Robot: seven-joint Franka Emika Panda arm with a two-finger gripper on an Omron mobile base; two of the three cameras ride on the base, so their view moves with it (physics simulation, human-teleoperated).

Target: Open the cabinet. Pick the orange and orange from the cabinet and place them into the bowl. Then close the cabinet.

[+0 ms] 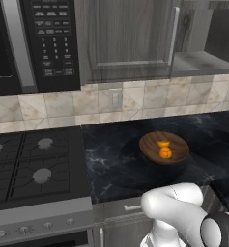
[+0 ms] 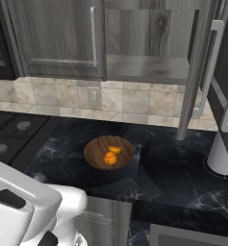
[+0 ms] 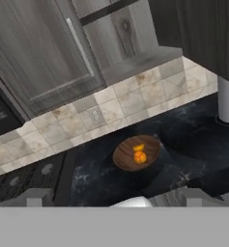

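Note:
The cabinet (image 2: 57, 38) keeps its left door shut, while its right door (image 2: 197, 72) stands swung out, baring a shelf (image 2: 149, 62) with nothing on it. Below it on the black counter sits the wooden bowl (image 1: 176, 140) (image 2: 94, 149) (image 3: 123, 155). Both oranges lie inside it, one orange (image 1: 165, 153) (image 2: 110, 158) (image 3: 140, 157) in front and the other orange (image 1: 163, 143) (image 2: 115, 150) (image 3: 139, 147) just behind, touching. My gripper (image 3: 114, 196) is high and well back from the bowl. It is open, fingertips (image 3: 36, 197) wide apart, nothing between them.
A black microwave (image 1: 34, 43) hangs left of the cabinet, over a gas stove (image 1: 34, 164). A wall outlet (image 1: 115, 98) sits in the tiled backsplash. A white cylinder (image 2: 221, 158) stands on the counter at the right, under the open door.

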